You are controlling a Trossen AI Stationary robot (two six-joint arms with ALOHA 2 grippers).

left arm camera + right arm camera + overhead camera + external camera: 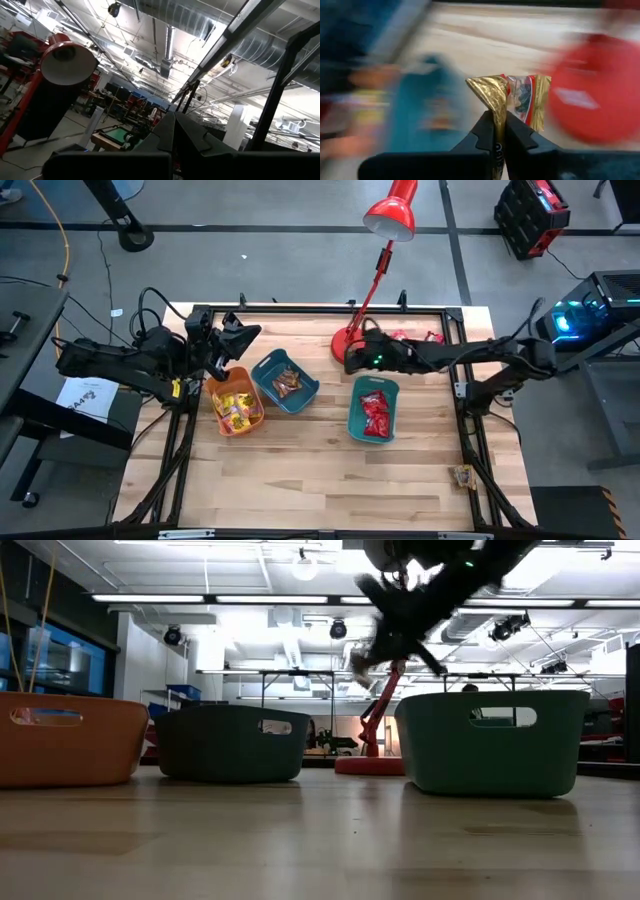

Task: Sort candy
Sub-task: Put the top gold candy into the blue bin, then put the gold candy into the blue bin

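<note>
Gold-and-red foil: one candy packet (512,100) is pinched by its crimped edge between the right gripper (500,131) fingers, jaws closed on it, wrapper standing up past the fingertips. Judged light, crinkly and slick; the foil will deform rather than resist, so the flat seam is the sensible hold, and a loose pinch could let it slide out.

Right gripper in the high view (353,360) sits just beside the red lamp base (348,343), with the teal bin of red candy (373,410) just ahead of and below it. More loose red packets (405,336) lie behind the arm, near the table's far edge.

Left gripper (232,340) hovers raised above the orange bin (236,402) holding yellow candy; its wrist view points at the ceiling, fingers pressed together with nothing between them.

Only the right wrist view shows the held packet clearly; overhead, the gripper hides it. Low view shows the bin walls (492,740) but none of their contents. Overhead shows the middle teal bin (286,380) holding brown-orange candy.
</note>
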